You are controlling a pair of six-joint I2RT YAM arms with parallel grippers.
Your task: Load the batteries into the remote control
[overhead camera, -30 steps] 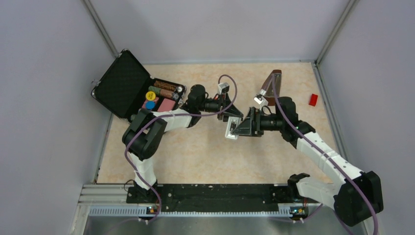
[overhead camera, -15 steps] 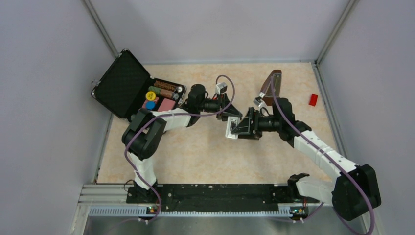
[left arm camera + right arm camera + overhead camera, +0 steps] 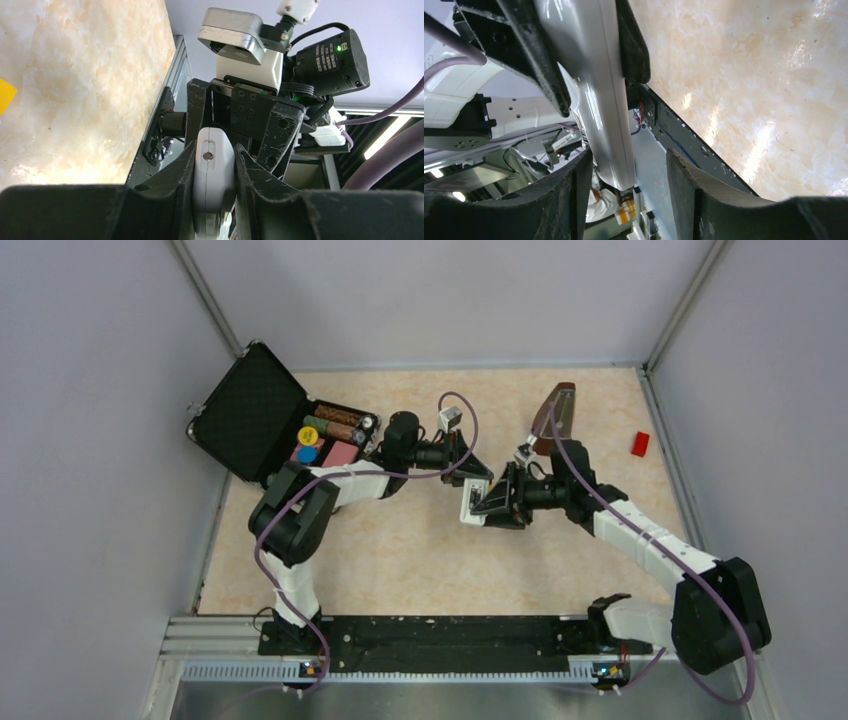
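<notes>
The remote control (image 3: 471, 503) is a white bar held off the table at mid-table. My left gripper (image 3: 474, 483) is shut on it; in the left wrist view the remote's white end (image 3: 213, 175) is pinched between both fingers of that gripper (image 3: 214, 162). My right gripper (image 3: 488, 506) is open, its fingers on either side of the remote's other end. In the right wrist view the remote (image 3: 599, 90) lies near the left finger (image 3: 569, 195), with a gap to the other finger. Slim dark cylinders (image 3: 340, 428) lie in the case; I cannot tell if they are the batteries.
An open black case (image 3: 250, 410) stands at the back left with yellow, blue and pink pieces (image 3: 308, 436) inside. A brown wedge-shaped object (image 3: 558, 412) stands behind the right arm. A red block (image 3: 640, 444) lies at the far right. A yellow piece (image 3: 6, 92) lies on the table.
My right gripper has stayed in nearly the same place, and its open fingers now sit round the remote's end. My left gripper has kept its hold and barely moved.
</notes>
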